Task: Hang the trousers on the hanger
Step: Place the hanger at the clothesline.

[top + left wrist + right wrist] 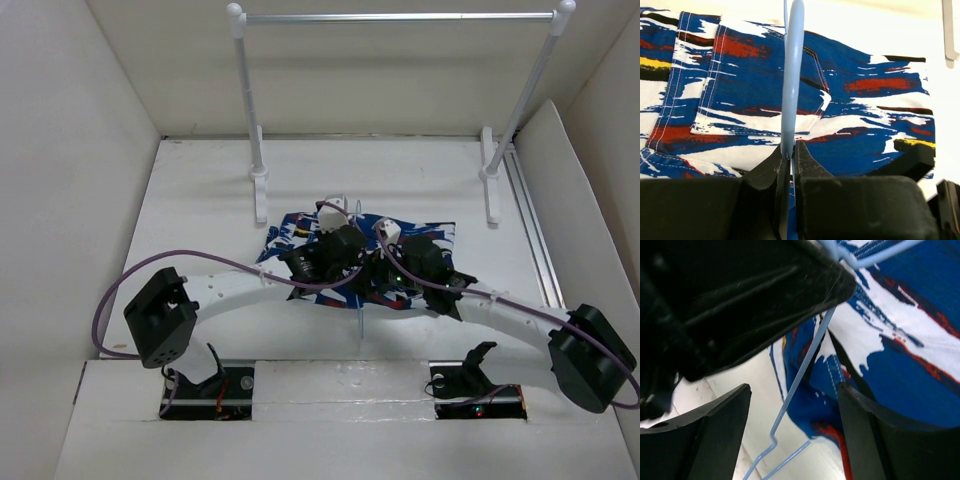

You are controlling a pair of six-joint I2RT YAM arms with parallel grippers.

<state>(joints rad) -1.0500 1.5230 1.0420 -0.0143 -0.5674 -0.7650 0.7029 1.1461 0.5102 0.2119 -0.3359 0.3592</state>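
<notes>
Trousers (285, 238) lie flat at the centre of the overhead view. The left gripper (791, 150) pinches the pale blue hanger (792, 75) above them. The right gripper (795, 410) has its fingers spread, with the hanger's wire showing between them.

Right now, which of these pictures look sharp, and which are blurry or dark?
Top view: soft, even light, the trousers small but clear. Left wrist view: cloth pattern crisp, the near hanger slightly soft, left fingers dark. Right wrist view: right fingers and the black bulk above them blurred and shadowed, the hanger wire sharper.
</notes>
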